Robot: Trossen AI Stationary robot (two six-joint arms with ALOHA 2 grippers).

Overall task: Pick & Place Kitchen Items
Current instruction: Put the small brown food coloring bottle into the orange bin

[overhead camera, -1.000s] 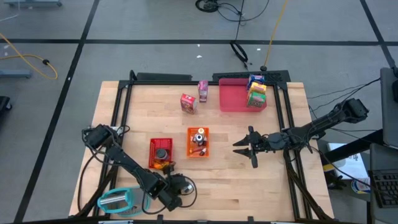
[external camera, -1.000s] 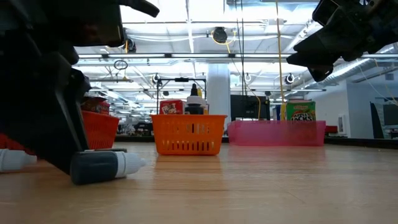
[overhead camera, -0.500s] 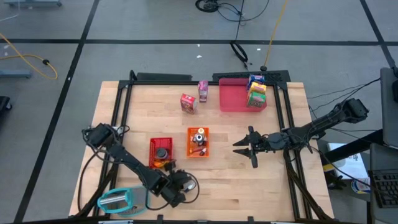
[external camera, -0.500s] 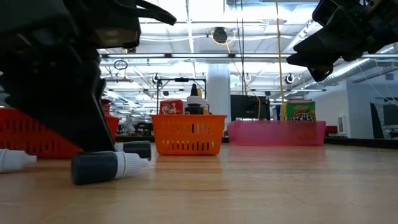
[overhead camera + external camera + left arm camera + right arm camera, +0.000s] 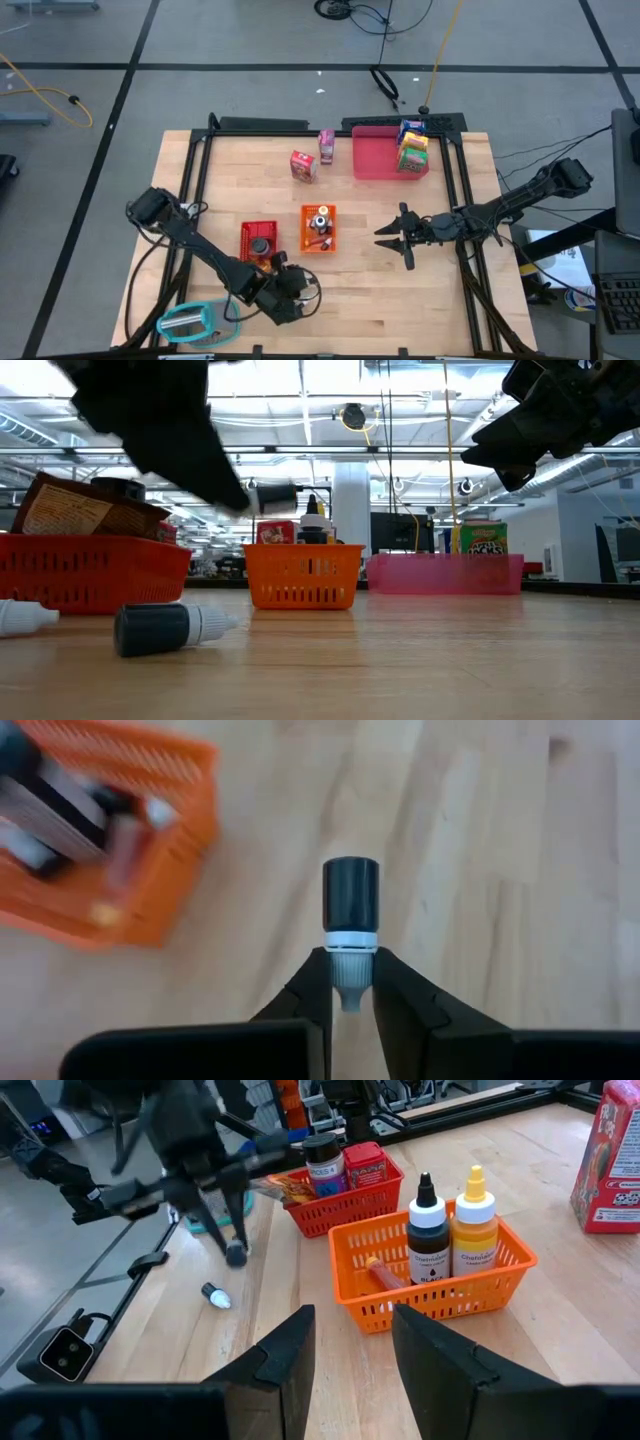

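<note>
A flat pink tray (image 5: 375,160) sits at the table's far edge toward the right corner. An orange bin (image 5: 319,229) stands mid-table, a red bin (image 5: 257,245) just left of it. A teal-rimmed oval object (image 5: 188,322) lies at the near left corner.

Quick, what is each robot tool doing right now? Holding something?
Left tool: closed on a small dark-capped bottle, lifted off the table.
Right tool: open, holding nothing, hovering near the orange bin.
</note>
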